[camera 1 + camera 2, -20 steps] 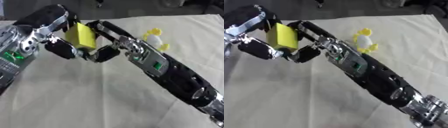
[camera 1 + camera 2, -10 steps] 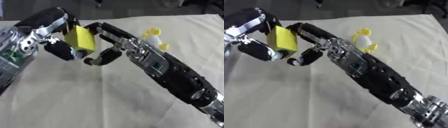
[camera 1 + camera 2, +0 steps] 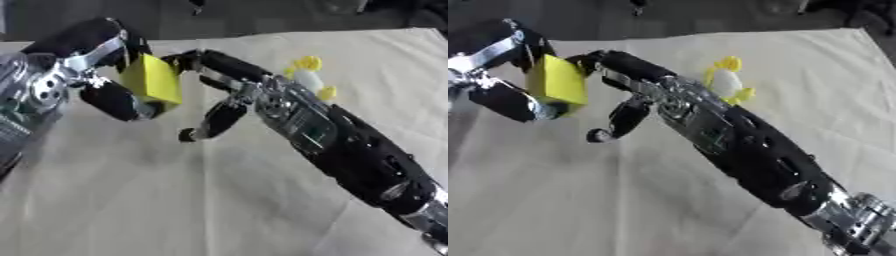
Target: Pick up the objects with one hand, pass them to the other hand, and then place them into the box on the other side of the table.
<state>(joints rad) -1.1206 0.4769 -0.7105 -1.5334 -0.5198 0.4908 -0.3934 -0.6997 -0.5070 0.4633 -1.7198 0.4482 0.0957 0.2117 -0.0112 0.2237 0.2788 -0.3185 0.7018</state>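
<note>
Block: the yellow block (image 3: 153, 82) is held above the bench's (image 3: 122, 200) far left for handover.
Left hand (image 3: 105, 85): fingers clamped on it.
Right hand (image 3: 229, 87): fingers apart, releasing.
Toy: yellow-white toy (image 3: 726, 82) waits far right.

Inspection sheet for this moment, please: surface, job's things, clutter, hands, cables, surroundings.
Surface: table under a pale wrinkled cloth.
Job's things: yellow block held above the table; yellow and white toy lying on the cloth behind the right arm; box not seen.
Clutter: nothing seen.
Hands: left hand curled round the yellow block; right hand beside it, thumb hanging clear.
Cables: nothing seen.
Surroundings: dark floor beyond the far edge.
</note>
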